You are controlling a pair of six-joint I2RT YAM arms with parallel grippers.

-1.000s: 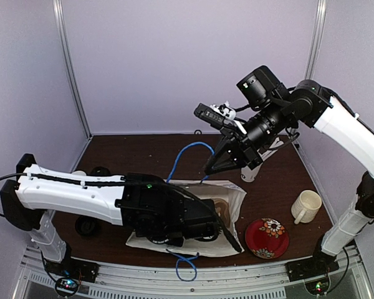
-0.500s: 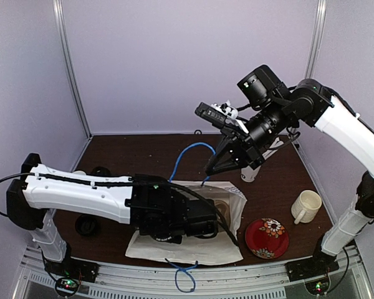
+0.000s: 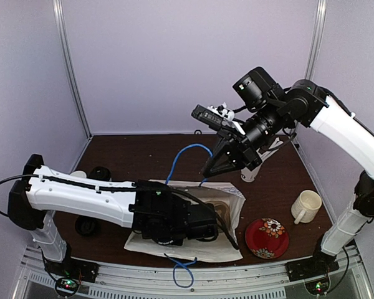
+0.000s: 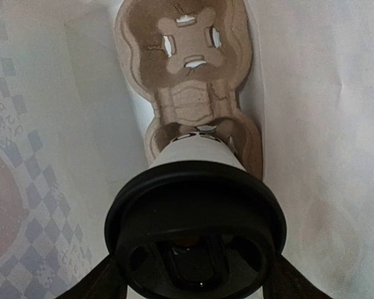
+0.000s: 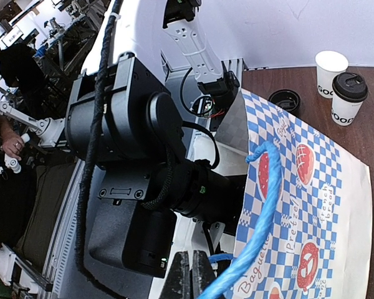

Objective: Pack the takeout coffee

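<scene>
left jaws clamp lidded cup [image 4: 196, 212], arm sunk lower | right jaws still pinch blue handle [image 5: 267, 202]

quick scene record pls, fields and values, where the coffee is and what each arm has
left fingers: gripping held cup by its black lid, inside paper bag
held cup: base at near slot of cardboard carrier
right fingers: shut on blue handle, held up
outside bag: spare lidded cup, open cup, loose lid
also on table: cream mug, red plate

A black-lidded cup [image 4: 197, 212] sits in the pulp carrier [image 4: 187, 68] (a capped cup [image 5: 349, 99] and a lidless cup [image 5: 331, 71] stand together).
</scene>
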